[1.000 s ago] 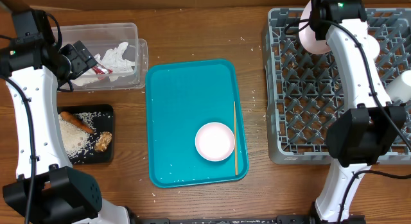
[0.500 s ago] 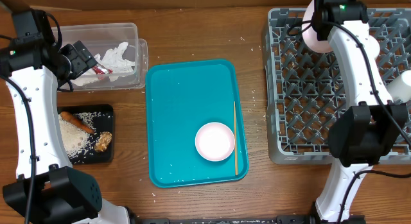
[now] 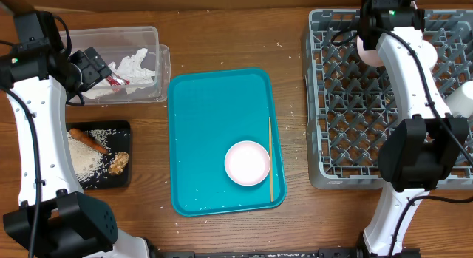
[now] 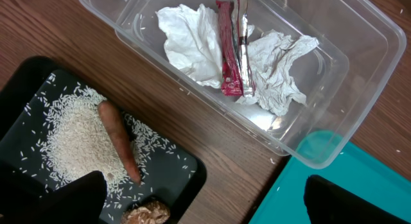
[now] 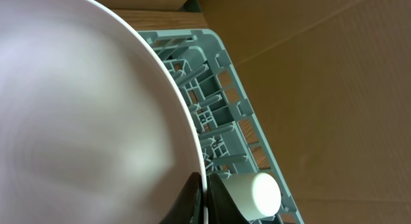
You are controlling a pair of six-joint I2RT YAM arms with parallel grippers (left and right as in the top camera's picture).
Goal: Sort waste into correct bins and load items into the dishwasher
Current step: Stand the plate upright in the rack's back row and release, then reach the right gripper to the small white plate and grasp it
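- The right gripper (image 5: 204, 199) is clamped on the rim of a pale pink plate (image 5: 77, 121). It holds the plate over the far side of the grey dish rack (image 3: 340, 125), near a white cup (image 5: 253, 192).
- The left gripper (image 4: 205, 208) hangs by the clear tub (image 4: 359, 70), fingers apart and empty.
- The tub holds the crumpled napkin (image 4: 192, 44) and the red wrapper (image 4: 230, 51).
- The black tray (image 4: 183, 182) carries rice (image 4: 70, 140), a carrot (image 4: 119, 140) and a brown lump (image 4: 146, 214).
- A small white plate (image 3: 247, 163) and a chopstick (image 3: 270, 158) lie on the teal tray (image 3: 214, 140).

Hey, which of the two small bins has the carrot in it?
The shallow black tray, where the carrot lies on loose rice; the clear tub holds only crumpled napkins and a red wrapper.
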